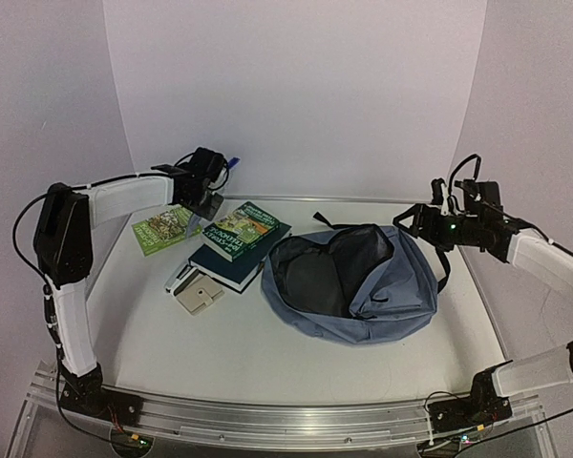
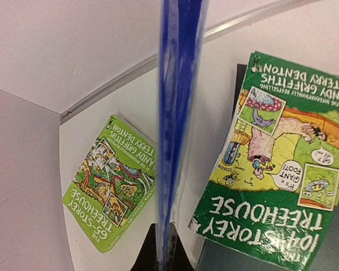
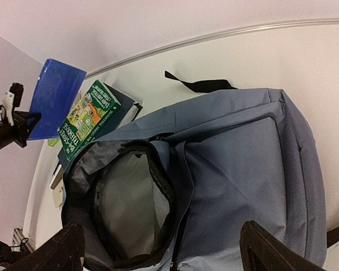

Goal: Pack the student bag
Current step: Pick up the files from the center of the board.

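Two views differ on the blue sheet [image 3: 55,99]: the right wrist view shows it flat-on, the left wrist view only a blurred edge. It is pinched in the left pincer [image 1: 208,191], whose fingers are barely in frame there. The right pincer [image 3: 166,251] is spread, and the student bag [image 3: 243,164] lies unzipped directly beneath it.

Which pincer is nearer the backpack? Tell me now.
Right. The right pincer hangs open at the backpack's right edge. The left pincer is farther off, beyond its left side over the books, shut on a blue folder.
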`<state>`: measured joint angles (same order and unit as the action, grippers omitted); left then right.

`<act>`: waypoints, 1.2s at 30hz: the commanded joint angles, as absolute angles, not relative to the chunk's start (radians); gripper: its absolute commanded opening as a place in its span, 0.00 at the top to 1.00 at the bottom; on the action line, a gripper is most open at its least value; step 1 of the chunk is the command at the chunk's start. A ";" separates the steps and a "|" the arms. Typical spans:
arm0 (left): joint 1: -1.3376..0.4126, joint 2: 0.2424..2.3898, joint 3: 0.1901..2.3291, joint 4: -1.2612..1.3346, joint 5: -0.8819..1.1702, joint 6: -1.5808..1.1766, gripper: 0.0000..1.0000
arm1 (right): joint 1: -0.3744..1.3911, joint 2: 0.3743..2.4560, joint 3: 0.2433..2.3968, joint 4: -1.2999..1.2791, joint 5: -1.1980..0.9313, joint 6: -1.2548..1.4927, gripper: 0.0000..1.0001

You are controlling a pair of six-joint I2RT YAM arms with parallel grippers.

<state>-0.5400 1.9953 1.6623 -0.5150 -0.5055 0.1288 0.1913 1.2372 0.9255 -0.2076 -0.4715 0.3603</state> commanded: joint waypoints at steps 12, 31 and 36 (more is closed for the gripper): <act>-0.538 1.517 1.536 -0.595 0.264 -0.119 1.00 | 0.238 1.150 1.212 -0.368 -0.589 0.285 0.02; -0.735 1.577 1.525 -0.811 0.970 -0.070 1.00 | 0.565 1.400 1.373 -0.431 -0.706 0.239 0.06; -0.741 1.575 1.515 -0.803 1.021 -0.064 1.00 | 0.573 1.425 1.357 -0.439 -0.796 0.234 0.16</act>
<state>-0.7472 1.5920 1.4971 -0.8107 0.9223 -0.0939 0.5643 1.4116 1.3300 -0.4380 -0.6983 0.2554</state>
